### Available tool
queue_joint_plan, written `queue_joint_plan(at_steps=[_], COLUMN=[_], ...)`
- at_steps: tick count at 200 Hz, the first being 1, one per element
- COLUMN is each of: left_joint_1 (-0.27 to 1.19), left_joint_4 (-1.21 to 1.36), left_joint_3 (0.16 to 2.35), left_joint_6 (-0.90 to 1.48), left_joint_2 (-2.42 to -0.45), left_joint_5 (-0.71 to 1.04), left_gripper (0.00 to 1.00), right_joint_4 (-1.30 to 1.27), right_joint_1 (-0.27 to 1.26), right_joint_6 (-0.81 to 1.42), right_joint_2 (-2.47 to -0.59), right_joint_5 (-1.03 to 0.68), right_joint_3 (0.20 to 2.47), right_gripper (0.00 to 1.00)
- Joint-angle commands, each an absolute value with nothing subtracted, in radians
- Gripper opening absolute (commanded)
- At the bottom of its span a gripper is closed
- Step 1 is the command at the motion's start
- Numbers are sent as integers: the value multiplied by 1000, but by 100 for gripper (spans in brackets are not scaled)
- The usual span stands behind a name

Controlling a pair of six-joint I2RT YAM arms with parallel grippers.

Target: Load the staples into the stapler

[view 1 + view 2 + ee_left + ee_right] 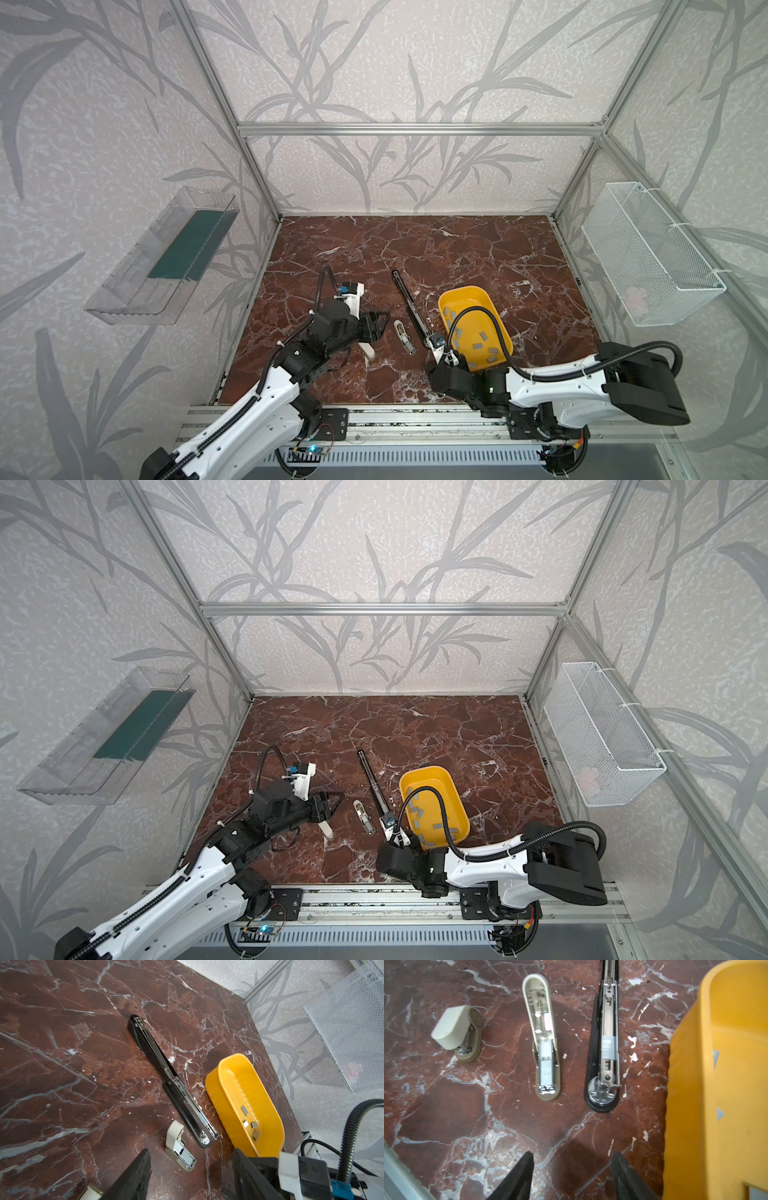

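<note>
Left gripper [190, 1153] released, empty, near open cream stapler [179, 1147]. Right gripper [573, 1155] released, empty, beside yellow tray [685, 1084] holding staples [245, 1110].

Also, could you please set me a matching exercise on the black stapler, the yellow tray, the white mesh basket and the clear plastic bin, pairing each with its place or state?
Things:
1. black stapler
2. yellow tray
3. white mesh basket
4. clear plastic bin

Places or states:
A. hangs on the right-hand wall in both top views
B. lies opened out flat on the table
C. hangs on the left-hand wall, with a dark green pad in it
D. holds loose grey staples

Pairs: 1-B, 2-D, 3-A, 4-C.
</note>
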State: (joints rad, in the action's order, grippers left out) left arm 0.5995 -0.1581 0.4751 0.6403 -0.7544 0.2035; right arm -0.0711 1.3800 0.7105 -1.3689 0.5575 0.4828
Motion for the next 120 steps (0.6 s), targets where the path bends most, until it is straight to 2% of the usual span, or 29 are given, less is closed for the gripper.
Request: queue_joint_plan(at_steps=[1, 26, 63, 120], left_joint_1=[634, 655, 663, 666], left_joint_4=[-85, -36, 36, 81], left_joint_3=[461, 425, 381, 378], left_joint_6=[650, 657, 675, 671], left_joint_2=[-787, -809, -855, -939], left_joint_5=[172, 162, 165, 178], left_gripper=[63, 63, 63, 58], right_joint_4=[-11, 0, -115, -216], right_joint_1=[1365, 1360, 1376, 1379], right_joint_6=[732, 725, 590, 565], right_joint_2=[-1345, -1327, -1326, -1518], right_joint_5=[604, 604, 506, 456], right_joint_3=[455, 435, 458, 571], right_gripper=[61, 62, 65, 68])
